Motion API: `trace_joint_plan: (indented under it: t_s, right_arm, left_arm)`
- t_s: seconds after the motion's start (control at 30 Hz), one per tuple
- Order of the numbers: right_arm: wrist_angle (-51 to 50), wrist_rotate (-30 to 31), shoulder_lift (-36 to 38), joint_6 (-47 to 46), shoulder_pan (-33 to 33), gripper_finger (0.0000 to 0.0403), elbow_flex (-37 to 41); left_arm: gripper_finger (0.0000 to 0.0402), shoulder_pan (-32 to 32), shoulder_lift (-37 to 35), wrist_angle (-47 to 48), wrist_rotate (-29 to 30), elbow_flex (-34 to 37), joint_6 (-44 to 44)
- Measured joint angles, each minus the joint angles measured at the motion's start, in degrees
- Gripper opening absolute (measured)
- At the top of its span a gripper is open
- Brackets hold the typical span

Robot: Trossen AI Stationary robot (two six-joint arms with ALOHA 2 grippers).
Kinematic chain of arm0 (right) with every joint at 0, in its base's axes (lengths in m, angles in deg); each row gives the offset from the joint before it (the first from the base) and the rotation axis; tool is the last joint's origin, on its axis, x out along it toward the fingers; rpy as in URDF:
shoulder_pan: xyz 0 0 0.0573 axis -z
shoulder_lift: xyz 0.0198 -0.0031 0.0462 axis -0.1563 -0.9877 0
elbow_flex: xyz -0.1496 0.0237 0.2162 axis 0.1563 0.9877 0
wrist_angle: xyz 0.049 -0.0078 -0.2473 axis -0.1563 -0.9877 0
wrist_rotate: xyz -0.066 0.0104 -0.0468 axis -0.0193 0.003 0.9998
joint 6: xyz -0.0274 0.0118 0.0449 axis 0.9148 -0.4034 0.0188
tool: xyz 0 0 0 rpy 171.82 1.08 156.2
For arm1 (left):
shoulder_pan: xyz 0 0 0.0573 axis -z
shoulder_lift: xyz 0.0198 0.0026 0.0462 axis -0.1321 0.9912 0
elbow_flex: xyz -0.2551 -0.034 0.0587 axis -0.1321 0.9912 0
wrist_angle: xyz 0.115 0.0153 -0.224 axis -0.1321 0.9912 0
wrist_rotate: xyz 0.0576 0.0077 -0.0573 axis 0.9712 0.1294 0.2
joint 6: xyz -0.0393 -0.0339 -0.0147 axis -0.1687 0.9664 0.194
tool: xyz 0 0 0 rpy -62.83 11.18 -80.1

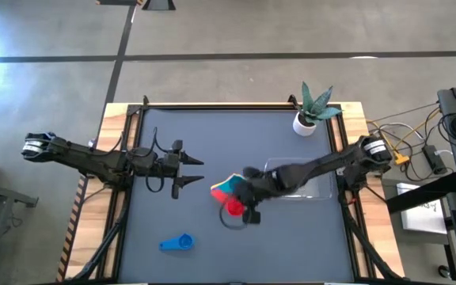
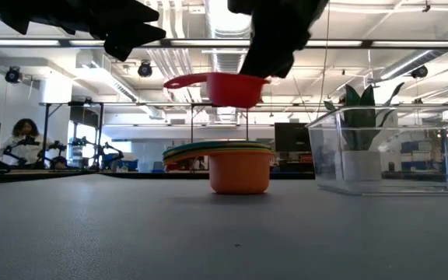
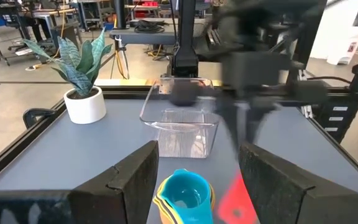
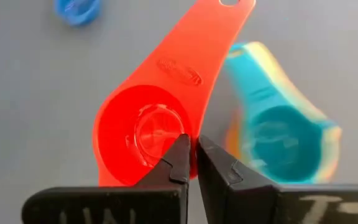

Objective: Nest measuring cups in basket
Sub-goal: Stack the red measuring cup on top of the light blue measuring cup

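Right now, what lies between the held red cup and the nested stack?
Nothing: the low view shows open air between the red cup, pinched by the right gripper, and the stack.

Table: dark grey top, pale wooden border showing along its left and right edges.

Plant: spiky green leaves, upright in a white pot, at the far right corner of the table.

Cables: yellow and black, off the table's right edge.

Floor: grey concrete, crossed by dark lines.

Person: seated in the room beyond, among black stands.

Ceiling pipes: pale, overhead.
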Motion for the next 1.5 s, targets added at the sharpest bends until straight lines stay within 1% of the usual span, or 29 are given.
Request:
trace_joint_plan:
  t_s: [0.17, 0.33, 0.57, 0.67, 0.73, 0.8, 0.87, 0.93, 1.0, 1.17, 1.5]
  right_arm:
    - [0.22, -2.62, 0.66, 4.47, 6.86, 0.0009, 0.01]
    - [0.56, -5.02, 0.66, 7.77, 12.24, 0.0009, 0.0]
    - [3.26, -9.72, 0.64, 14.06, 17.12, 0.0009, 0.02]
    - [4.13, -10.16, 0.48, 18.25, 18.94, 0.0008, 0.02]
    - [5.17, -11.0, 0.13, 19.38, 20.3, 0.0008, 0.02]
    - [5.54, -13.52, -0.16, 20.04, 21.62, 0.0008, 0.02]
    - [4.89, -17.27, -0.45, 20.42, 22.67, 0.0008, 0.02]
    - [2.43, -21.23, -0.52, 21.38, 23.28, 0.0008, 0.02]
    - [-0.46, -22.64, -0.52, 23.57, 23.38, 0.0008, 0.07]
    - [-4.91, -22.73, -0.71, 29.45, 23.15, 0.0008, 0.1]
    - [-3.01, -22.66, -3.51, 33.07, 21.65, 0.0008, 0.31]
  left_arm:
    - [0.0204, -0.02, 0.0, 0.01, 0.02, 0.0, -0.02]
    - [0.0204, -0.07, 0.0, -0.02, 0.02, 0.0, -0.63]
    - [0.0203, -0.07, 0.0, 0.01, 0.04, 0.0, -1.01]
    - [0.0204, -0.07, 0.0, 0.07, 0.04, 0.0, -1.46]
    - [0.0204, -0.06, 0.0, 0.25, 0.04, 0.0, -1.49]
    - [0.0204, -0.07, -0.02, 0.68, 0.04, 0.0, -1.51]
    - [0.0204, -0.07, -0.01, 1.08, 0.04, 0.0, -1.88]
    - [0.0204, -0.07, -0.02, 1.28, 0.04, 0.0, -2.32]
    - [0.0204, -0.07, -0.02, 1.57, 0.04, 0.0, -2.59]
    - [0.0204, -0.07, -0.02, 1.67, 0.03, 0.0, -2.29]
    - [0.0204, -0.44, 0.04, 1.68, -0.04, -0.15, -1.18]
